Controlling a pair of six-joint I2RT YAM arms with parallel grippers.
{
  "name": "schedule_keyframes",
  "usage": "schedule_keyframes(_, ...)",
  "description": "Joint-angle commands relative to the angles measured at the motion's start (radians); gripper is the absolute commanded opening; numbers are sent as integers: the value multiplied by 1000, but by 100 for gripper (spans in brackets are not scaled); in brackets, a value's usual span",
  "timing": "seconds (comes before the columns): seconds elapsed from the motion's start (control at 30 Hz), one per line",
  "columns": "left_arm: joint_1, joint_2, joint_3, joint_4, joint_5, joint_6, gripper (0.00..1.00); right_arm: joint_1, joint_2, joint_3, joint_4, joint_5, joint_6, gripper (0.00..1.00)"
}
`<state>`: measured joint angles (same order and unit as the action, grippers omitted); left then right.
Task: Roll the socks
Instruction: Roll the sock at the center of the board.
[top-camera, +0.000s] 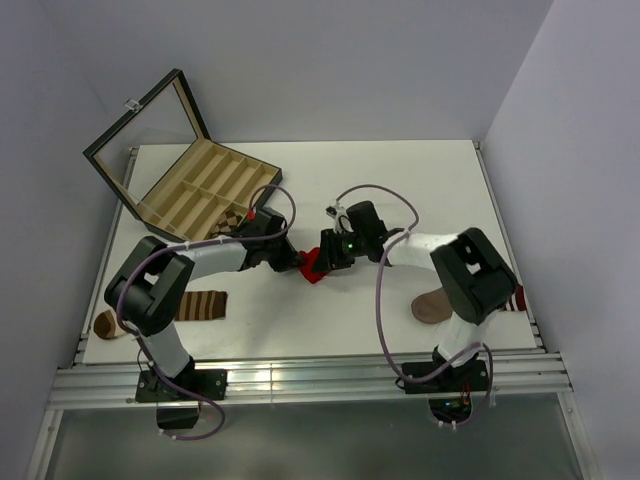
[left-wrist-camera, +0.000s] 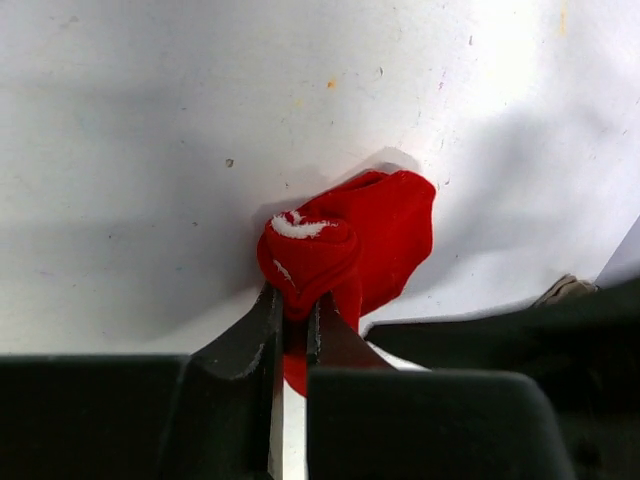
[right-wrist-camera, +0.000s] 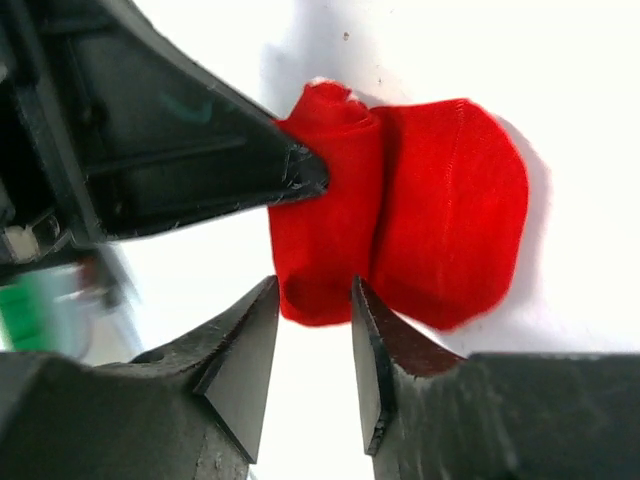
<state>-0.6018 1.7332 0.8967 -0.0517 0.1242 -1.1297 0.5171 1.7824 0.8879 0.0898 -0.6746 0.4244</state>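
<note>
While my left claw (left-wrist-camera: 292, 325) pinches the part-rolled red sock (left-wrist-camera: 370, 230) at frame centre, my right claw (right-wrist-camera: 313, 335) stands parted, holding nothing. Risk: one thin pinch; roll may unfurl.

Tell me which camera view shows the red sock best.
The right wrist view: the red sock fills it, rolled part and flat part both clear. The left wrist view shows the roll's end, pinched by the left hand. The top view shows only a small red patch.

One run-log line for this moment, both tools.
left tool: shut on red sock, rolled end | right tool: open, at sock edge | sock: partly rolled, on table
</note>
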Motion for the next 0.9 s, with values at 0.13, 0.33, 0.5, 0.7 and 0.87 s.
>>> schedule_keyframes(0.13, -7, 58, 36, -172, -31, 99, 0, 181, -268, -107, 2, 591, -199, 45)
schedule_keyframes(0.33, -7, 66, 68, -198, -28, 120, 0, 313, -288, -113, 27, 820, -272, 47)
schedule_keyframes(0.5, -7, 75, 74, -203, -21, 123, 0, 395, -241, -93, 53, 895, -334, 51)
schedule_keyframes(0.7, -7, 80, 80, -200, -12, 125, 0, 448, -172, -64, 71, 926, -369, 52)
schedule_keyframes(0.87, -7, 83, 80, -192, -3, 123, 0, 480, -108, -41, 84, 958, -395, 53)
